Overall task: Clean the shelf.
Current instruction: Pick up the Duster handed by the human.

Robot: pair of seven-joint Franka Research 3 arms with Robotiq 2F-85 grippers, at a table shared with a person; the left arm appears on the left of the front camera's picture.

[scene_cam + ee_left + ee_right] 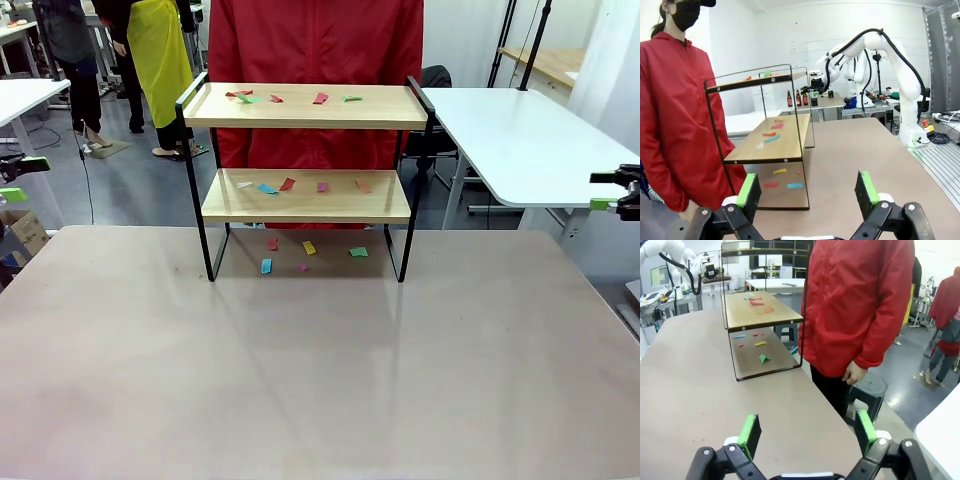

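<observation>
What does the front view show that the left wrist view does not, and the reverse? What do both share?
Front view: the shelf head-on, the paper scraps on its top board seen from above, a white side table to its right. Left wrist view: the open left gripper close up, the whole right arm across the table, brown bottles on a far desk. Both: the shelf, coloured scraps on its lower board and on the table beneath, the person in a red jacket behind it.

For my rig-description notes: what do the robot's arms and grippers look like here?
The left gripper and right gripper have black jointed fingers with silver bolts and bright green pads. The right arm is glossy white, rounded, with a black cable looped along it.
</observation>
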